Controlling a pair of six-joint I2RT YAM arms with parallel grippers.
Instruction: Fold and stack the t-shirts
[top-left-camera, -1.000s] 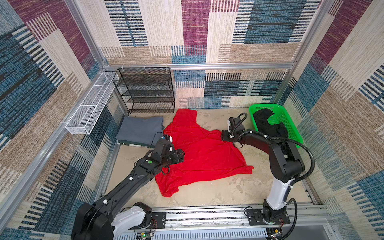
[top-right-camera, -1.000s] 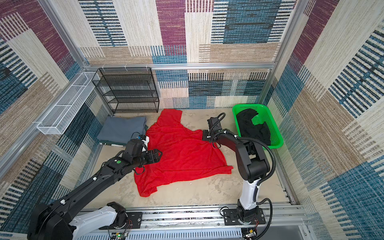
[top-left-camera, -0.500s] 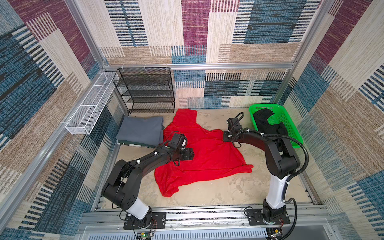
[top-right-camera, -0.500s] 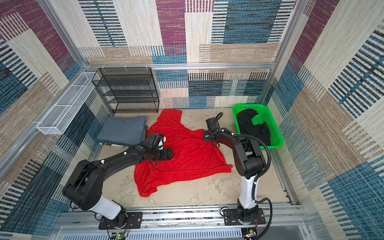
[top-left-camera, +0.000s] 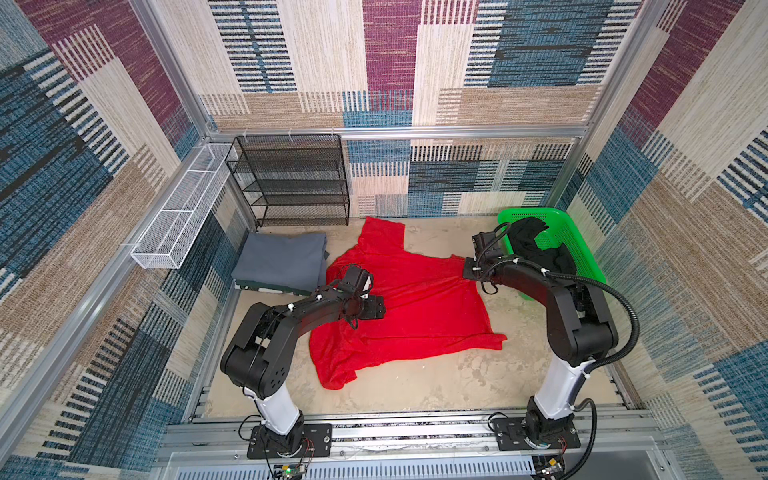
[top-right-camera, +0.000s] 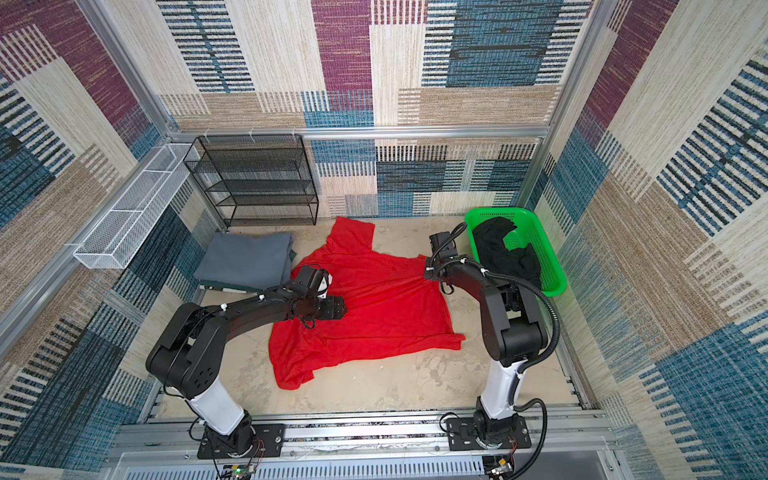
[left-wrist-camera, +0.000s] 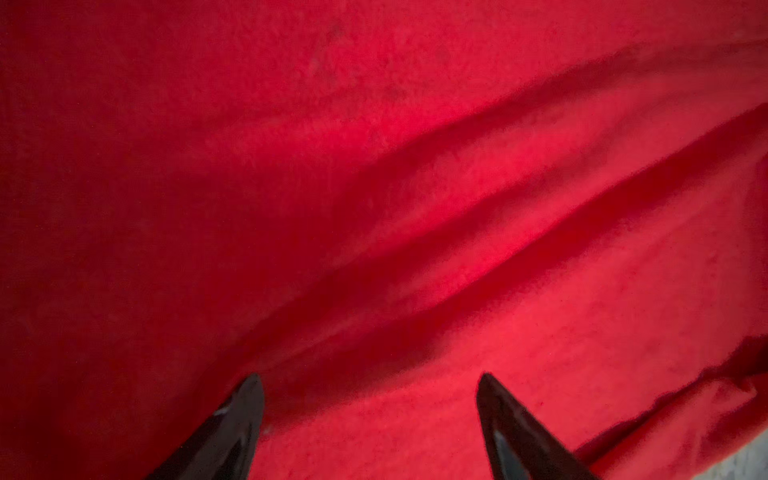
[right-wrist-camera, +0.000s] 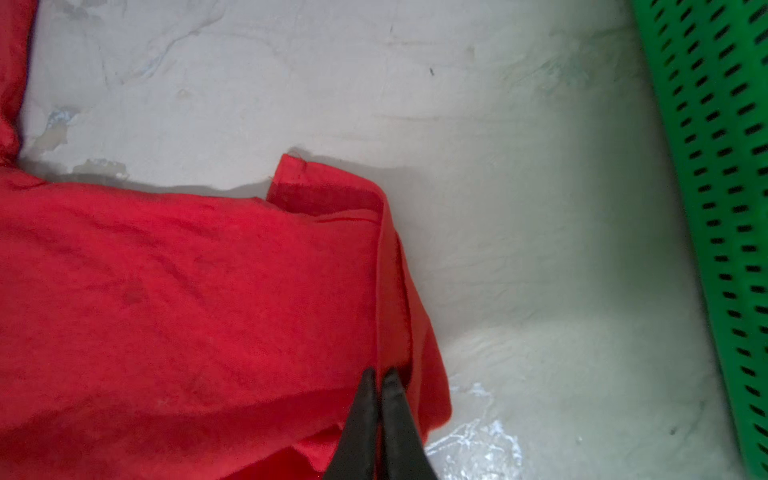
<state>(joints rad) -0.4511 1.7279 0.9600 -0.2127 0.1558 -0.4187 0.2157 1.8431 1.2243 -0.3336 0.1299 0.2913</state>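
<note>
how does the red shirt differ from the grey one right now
Pose: the red t-shirt lies spread out and wrinkled in the middle; the grey t-shirt is folded into a neat rectangle near the black rack.
Handling: the right gripper is shut on the red one's edge, the open left gripper over it; nothing touches the grey one.
Shared: both are plain cloth, outside the green basket.

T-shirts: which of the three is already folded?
The grey t-shirt, a neat rectangle; the red t-shirt lies spread open, the black t-shirt sits crumpled in the green basket.
</note>
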